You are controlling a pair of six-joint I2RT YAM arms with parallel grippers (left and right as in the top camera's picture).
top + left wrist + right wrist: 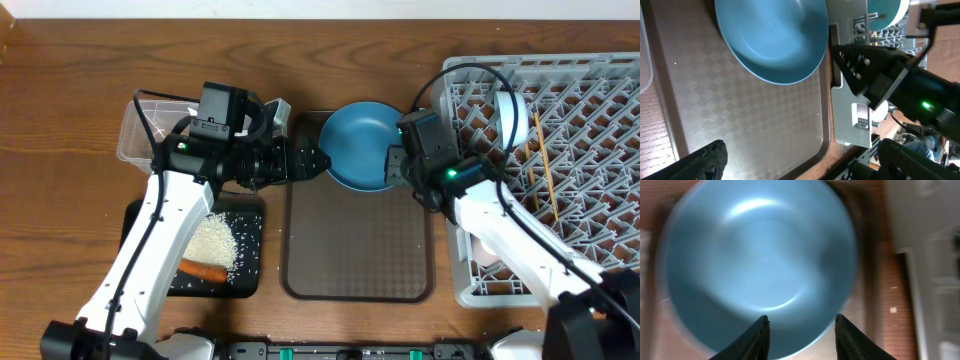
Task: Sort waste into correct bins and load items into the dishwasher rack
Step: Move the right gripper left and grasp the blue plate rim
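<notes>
The round blue plate rests at the far end of the brown serving tray. My left gripper sits at its left rim, wide open and empty, its fingers high over the tray with the plate ahead. My right gripper is at the plate's right rim. In the blurred right wrist view its two fingertips stand apart over the plate, gripping nothing. White rice and an orange carrot lie in the black tray. The clear tub is far left.
The grey dishwasher rack fills the right side. It holds a light blue and white dish, wooden chopsticks and a pale cup partly under my right arm. My right arm crosses the left wrist view.
</notes>
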